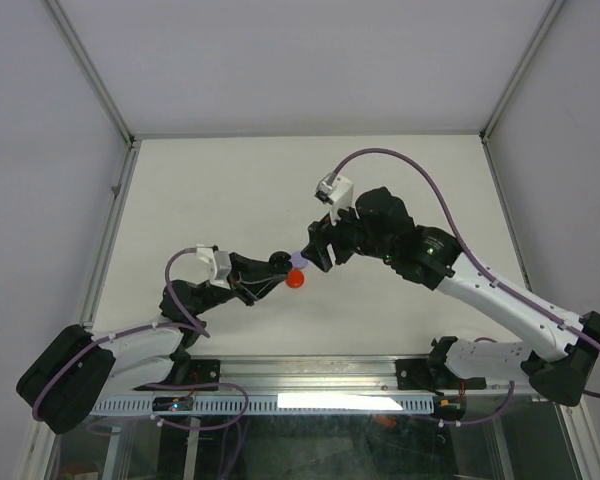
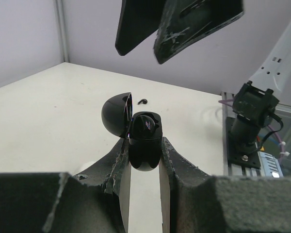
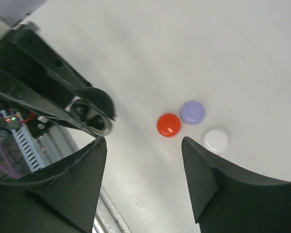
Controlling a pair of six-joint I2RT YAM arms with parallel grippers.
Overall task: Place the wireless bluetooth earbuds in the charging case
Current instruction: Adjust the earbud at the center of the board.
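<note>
Top external: my left hand (image 1: 278, 266) and right hand (image 1: 313, 252) nearly meet over the tabletop (image 1: 230, 180), red disc (image 1: 296, 281) just beside.
Left wrist: left hand clamps the charging case (image 2: 144, 148), lid up (small dark bit (image 2: 142, 101) on the tabletop beyond, too small to name).
Right wrist: right hand wide, empty, above red disc, purple disc (image 3: 192, 112) and white disc (image 3: 215, 139); charging case at left.

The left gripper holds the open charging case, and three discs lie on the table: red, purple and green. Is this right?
Not quite: the third disc is white, not green, as the right wrist view shows. The left gripper does hold the open charging case.
</note>
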